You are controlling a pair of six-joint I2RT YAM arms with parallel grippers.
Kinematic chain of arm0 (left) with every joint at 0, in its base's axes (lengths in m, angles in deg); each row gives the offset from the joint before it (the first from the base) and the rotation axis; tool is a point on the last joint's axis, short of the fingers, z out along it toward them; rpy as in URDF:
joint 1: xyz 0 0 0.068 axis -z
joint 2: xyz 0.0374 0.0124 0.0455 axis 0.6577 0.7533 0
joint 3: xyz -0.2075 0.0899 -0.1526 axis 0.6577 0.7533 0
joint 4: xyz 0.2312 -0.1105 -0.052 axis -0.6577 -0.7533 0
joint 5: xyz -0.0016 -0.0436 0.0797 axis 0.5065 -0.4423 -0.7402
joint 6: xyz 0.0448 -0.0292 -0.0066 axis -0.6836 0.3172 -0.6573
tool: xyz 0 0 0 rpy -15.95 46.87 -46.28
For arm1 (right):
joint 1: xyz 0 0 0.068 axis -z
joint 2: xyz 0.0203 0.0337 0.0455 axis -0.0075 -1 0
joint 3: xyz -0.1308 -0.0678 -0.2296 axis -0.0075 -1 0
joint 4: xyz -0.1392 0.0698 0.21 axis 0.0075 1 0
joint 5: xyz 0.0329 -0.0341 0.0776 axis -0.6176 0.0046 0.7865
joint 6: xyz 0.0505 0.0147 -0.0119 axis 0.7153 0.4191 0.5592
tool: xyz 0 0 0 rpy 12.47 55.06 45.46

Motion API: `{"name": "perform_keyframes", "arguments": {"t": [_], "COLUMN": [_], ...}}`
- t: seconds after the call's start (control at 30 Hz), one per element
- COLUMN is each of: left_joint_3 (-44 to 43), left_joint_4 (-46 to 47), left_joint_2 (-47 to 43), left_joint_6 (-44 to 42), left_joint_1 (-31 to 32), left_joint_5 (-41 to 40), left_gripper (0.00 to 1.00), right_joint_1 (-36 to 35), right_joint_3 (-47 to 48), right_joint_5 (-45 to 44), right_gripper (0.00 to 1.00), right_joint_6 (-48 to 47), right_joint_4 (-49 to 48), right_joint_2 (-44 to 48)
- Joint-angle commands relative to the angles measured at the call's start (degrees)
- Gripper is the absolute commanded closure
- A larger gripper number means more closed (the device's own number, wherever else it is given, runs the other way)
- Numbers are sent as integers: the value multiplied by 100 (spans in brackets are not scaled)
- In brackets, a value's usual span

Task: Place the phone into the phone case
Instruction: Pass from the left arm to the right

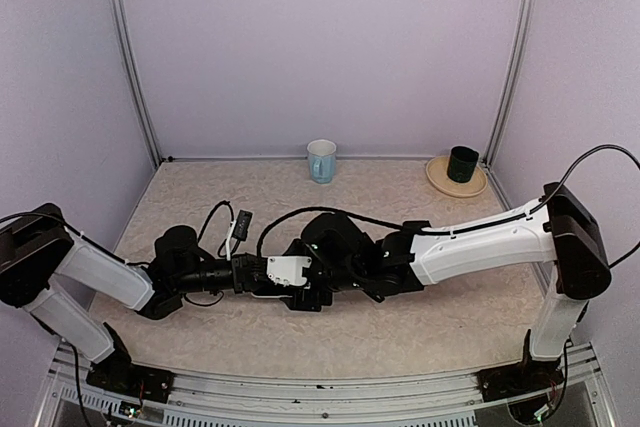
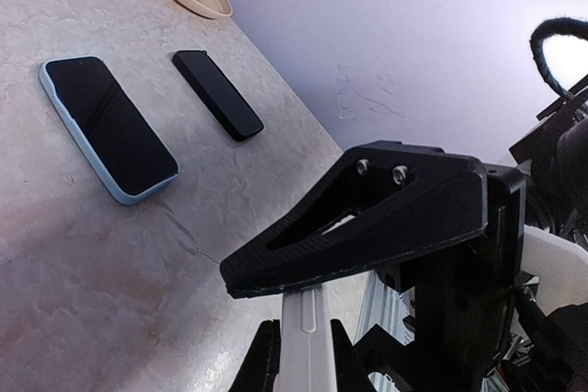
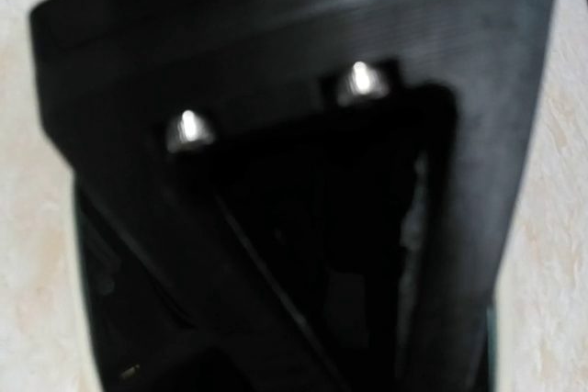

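Spreading beige between lilac walls (image 1: 320, 47), the desk (image 1: 200, 187) shows open surface along its left edge. At mid-desk the left gripper (image 1: 295, 275) sits closed; the right gripper (image 1: 318, 265) cannot be read. A blue-rimmed phone (image 2: 108, 126) lies flat beside a black slab (image 2: 218, 94), toward the far right corner's plate (image 2: 207, 8)

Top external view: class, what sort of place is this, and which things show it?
Probably a robotics lab test cell: plain walls framed by metal posts, a left arm and right arm bolted at the near edge of a table, and a few props, like a mug.
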Motion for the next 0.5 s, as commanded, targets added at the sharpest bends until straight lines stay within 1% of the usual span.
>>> {"name": "perform_keyframes", "arguments": {"t": [0.0,0.03,0.07,0.23,0.33,0.4,0.47], "left_joint_3": [-110,-114,-114,-66,32,123,236], "left_joint_4": [511,520,522,522,525,506,496], "left_joint_2": [-8,-12,-13,-93,-227,-405,-594], "left_joint_6": [29,37,34,56,57,48,43], "left_joint_1": [20,17,11,-27,-83,-139,-229], "left_joint_5": [-30,-27,-18,-5,-34,-75,-147], "left_gripper": [100,98,94,62,46,39,35], "right_joint_1": [-50,-49,-50,-49,-41,-17,15], "right_joint_3": [54,55,60,92,122,132,143], "right_joint_5": [38,33,29,-93,-166,-190,-193], "right_gripper": [28,28,29,32,33,33,34], "right_joint_6": [19,31,48,186,271,343,459], "right_joint_4": [-72,-81,-91,-106,-83,-75,-75], "right_joint_2": [33,28,27,21,18,18,26]}}
